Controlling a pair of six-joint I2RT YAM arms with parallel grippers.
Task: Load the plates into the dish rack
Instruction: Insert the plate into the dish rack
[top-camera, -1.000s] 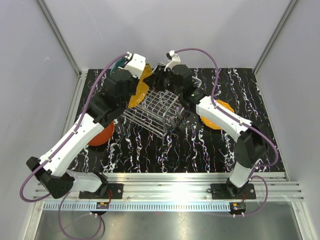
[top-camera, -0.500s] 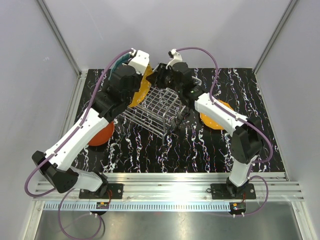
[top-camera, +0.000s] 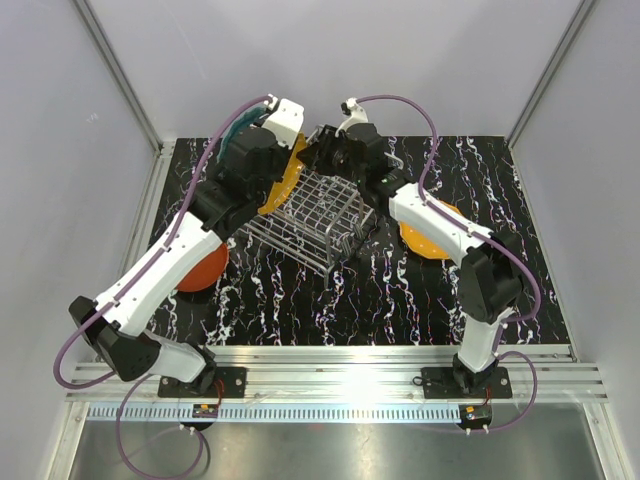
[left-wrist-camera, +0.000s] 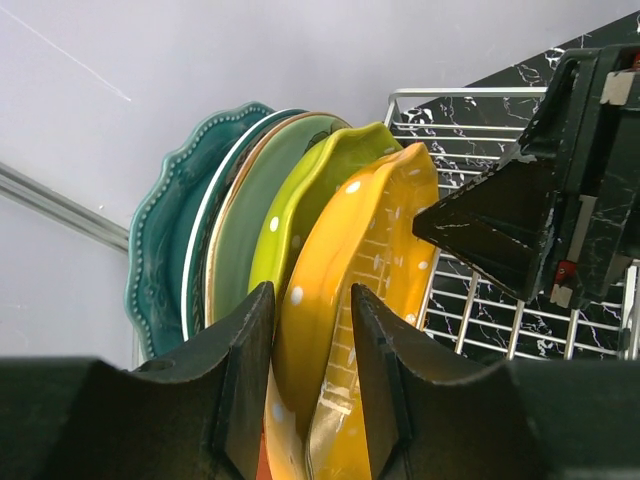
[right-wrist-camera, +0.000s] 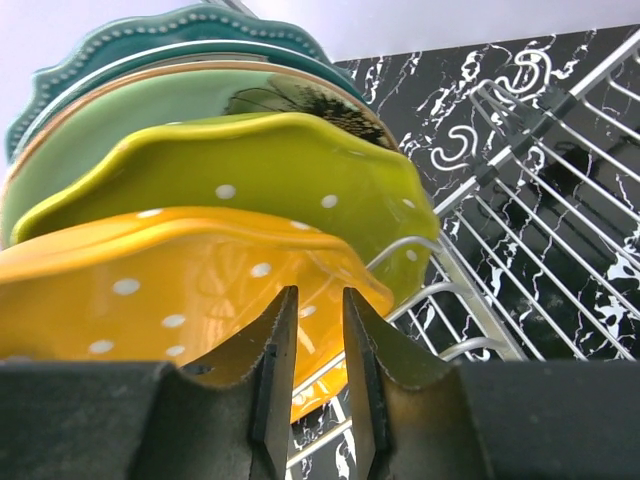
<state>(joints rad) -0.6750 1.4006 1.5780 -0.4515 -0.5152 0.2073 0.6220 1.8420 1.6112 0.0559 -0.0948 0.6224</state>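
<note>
Left arm (top-camera: 170, 250) shifted rightward | jaws straddle glossy scalloped dotted orange plate (left-wrist-camera: 350, 230)

The table is covered by a black mat (top-camera: 400, 300) veined in white. It is enclosed by plain pale grey walls: back wall (top-camera: 330, 60), left wall (top-camera: 60, 150), right wall (top-camera: 600, 200). Aluminium posts (top-camera: 115, 70) are seen rising at the two far corners. A ribbed rail (top-camera: 340, 375) is fixed along the near edge, and glare (top-camera: 370, 385) is noted on it. A steel sheet (top-camera: 330, 450) is seen below it. Light is soft and even.
</note>
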